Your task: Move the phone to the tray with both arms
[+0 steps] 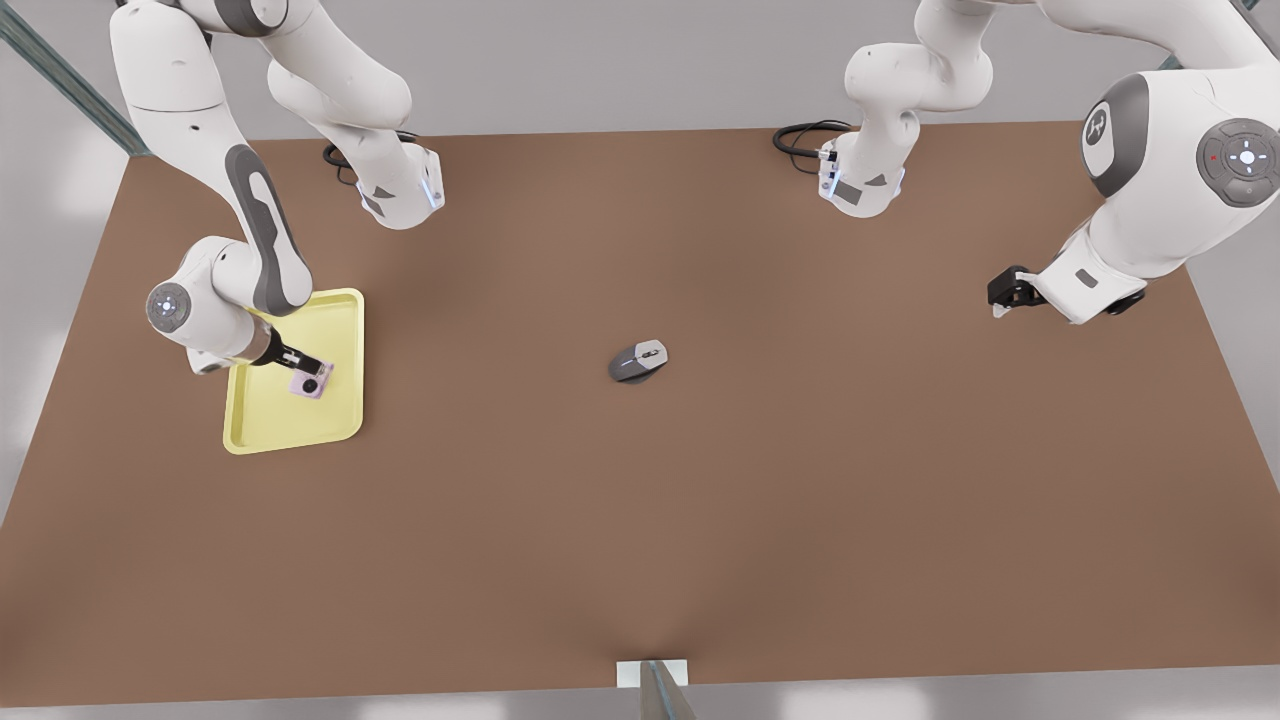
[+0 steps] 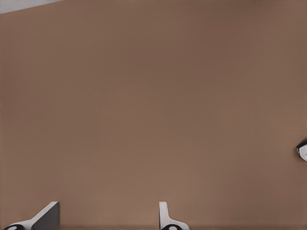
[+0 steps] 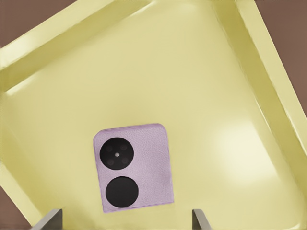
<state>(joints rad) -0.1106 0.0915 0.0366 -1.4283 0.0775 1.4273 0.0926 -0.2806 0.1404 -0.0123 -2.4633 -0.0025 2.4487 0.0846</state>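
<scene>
Right hand [image 1: 312,368], small and black, hangs over the tray with its two fingertips spread wide apart on either side of the small, flat, pale pink-lilac folded phone [image 3: 133,166]; nothing is gripped, and the phone looks to be lying free on the floor of the pale yellow, shallow plastic tray [image 3: 201,76] with rounded corners and a raised rim. From the front view the phone sits in the tray's middle part, toward its right rim.

What could go wrong is small but real. If the hand lifts off at a slant, a fingertip could catch the phone's edge and drag it toward the rim or tip it up. If the fingers close again by mistake, the phone would be carried off the tray.

The left hand [image 1: 1008,290], also black, waits well away at the front view's right, above bare brown desk [image 1: 700,520]; its fingers are apart and hold nothing. A sweep toward the centre could knock the grey computer mouse [image 1: 638,361] lying there.

Counted: one phone with two round black camera circles, one tray, one mouse, two arms, two hands.
</scene>
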